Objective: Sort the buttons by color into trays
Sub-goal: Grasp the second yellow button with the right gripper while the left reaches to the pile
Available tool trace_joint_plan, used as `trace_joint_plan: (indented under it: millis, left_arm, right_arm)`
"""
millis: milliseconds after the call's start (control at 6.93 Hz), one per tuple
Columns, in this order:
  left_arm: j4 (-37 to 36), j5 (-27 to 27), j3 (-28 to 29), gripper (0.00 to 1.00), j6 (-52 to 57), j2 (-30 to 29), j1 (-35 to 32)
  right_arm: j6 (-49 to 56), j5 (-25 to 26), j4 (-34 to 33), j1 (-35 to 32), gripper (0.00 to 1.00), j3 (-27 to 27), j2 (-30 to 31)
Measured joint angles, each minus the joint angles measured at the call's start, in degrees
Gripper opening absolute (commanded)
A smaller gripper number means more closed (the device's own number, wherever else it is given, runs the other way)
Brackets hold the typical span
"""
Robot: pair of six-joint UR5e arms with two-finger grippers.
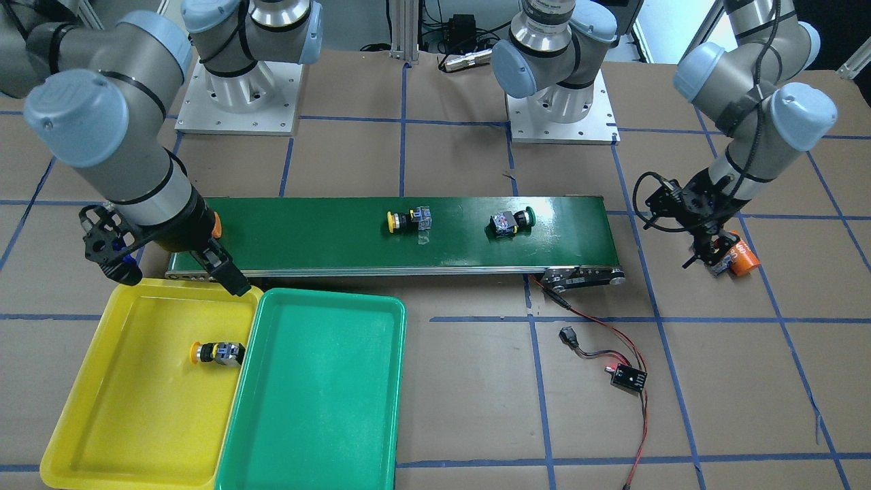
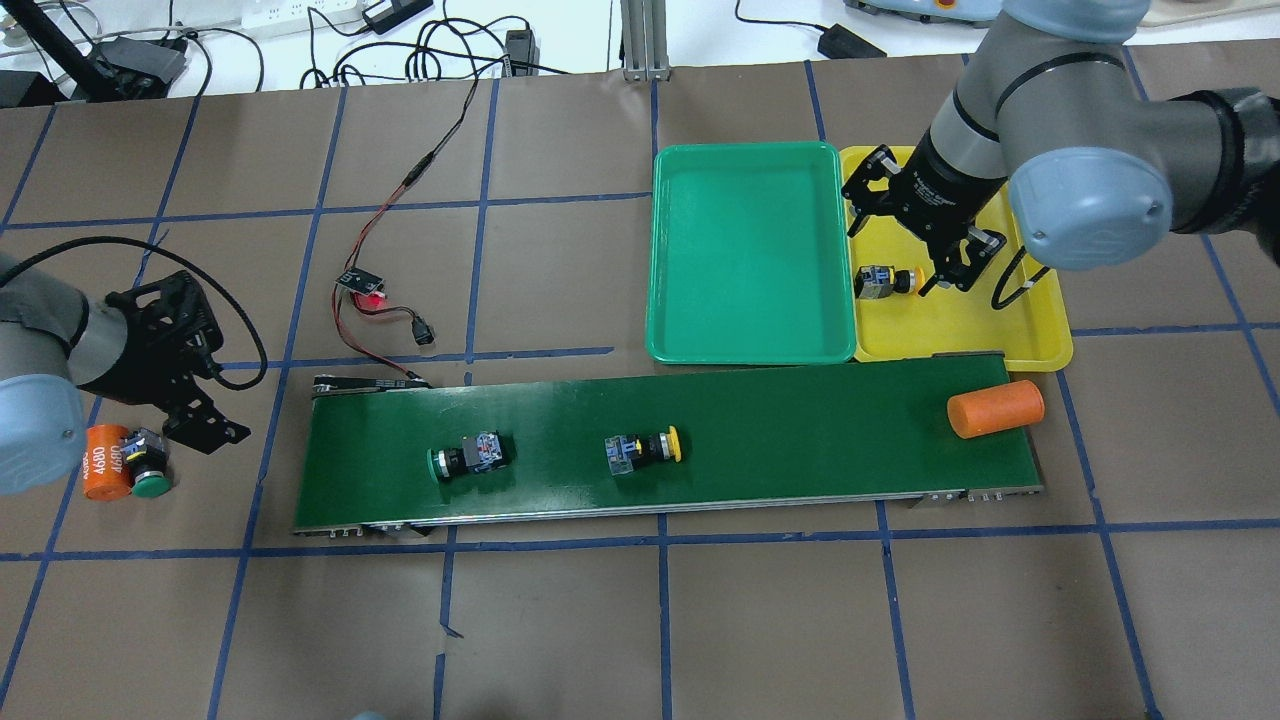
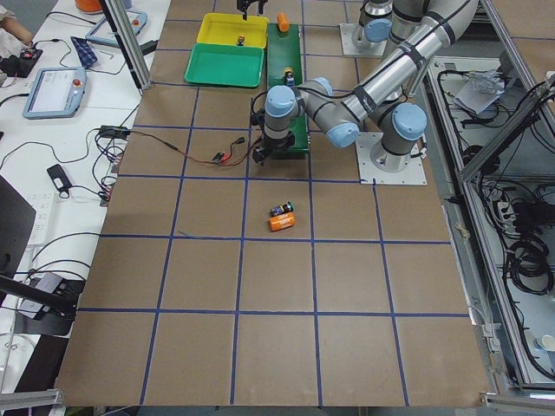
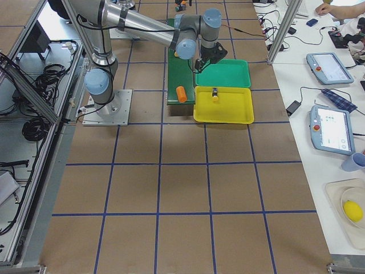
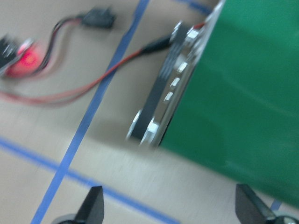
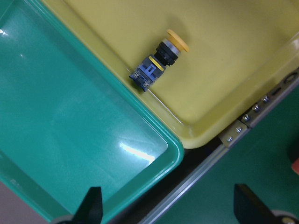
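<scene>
Button [image 1: 216,352] (yellow) — near R tool [image 1: 184,280]

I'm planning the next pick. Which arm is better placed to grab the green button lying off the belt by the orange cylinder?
Probably left. The left gripper hangs open right beside that green button and orange cylinder; the right gripper is far off, over the yellow tray.

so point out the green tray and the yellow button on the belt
green tray [image 2: 745,250]: overhead exterior view, bare floor of the tray
yellow button on the belt [image 2: 643,450]: overhead exterior view, middle of its body
</scene>
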State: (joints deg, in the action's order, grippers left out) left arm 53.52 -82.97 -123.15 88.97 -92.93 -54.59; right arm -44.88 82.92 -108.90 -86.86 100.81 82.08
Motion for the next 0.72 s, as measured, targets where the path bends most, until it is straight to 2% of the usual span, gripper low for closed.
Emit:
trace_joint_plan:
  millis: [144, 433, 577, 721]
  left_arm:
    - [-2.79, 0.14, -0.25, 1.00, -0.89, -1.45, 4.45]
    - [-6.96, 0.15, -0.10, 1.00, -3.92, -4.76, 10.17]
    - [-9.66, -0.15, 0.34, 1.00, -4.63, -6.61, 11.40]
    - [-11.67, -0.38, 0.80, 1.00, -4.49, -8.39, 12.69]
  right_arm:
    - [-2.67, 0.07, 4.48, -1.18, 1.00, 0.06, 3.17]
    - [-9.98, 0.15, 12.37, -4.01, 0.81, 0.58, 9.16]
    - [-12.94, -0.12, 13.88, -5.34, 0.82, 1.95, 10.44]
    - [-15.03, -0.22, 13.79, -7.02, 0.90, 4.04, 10.77]
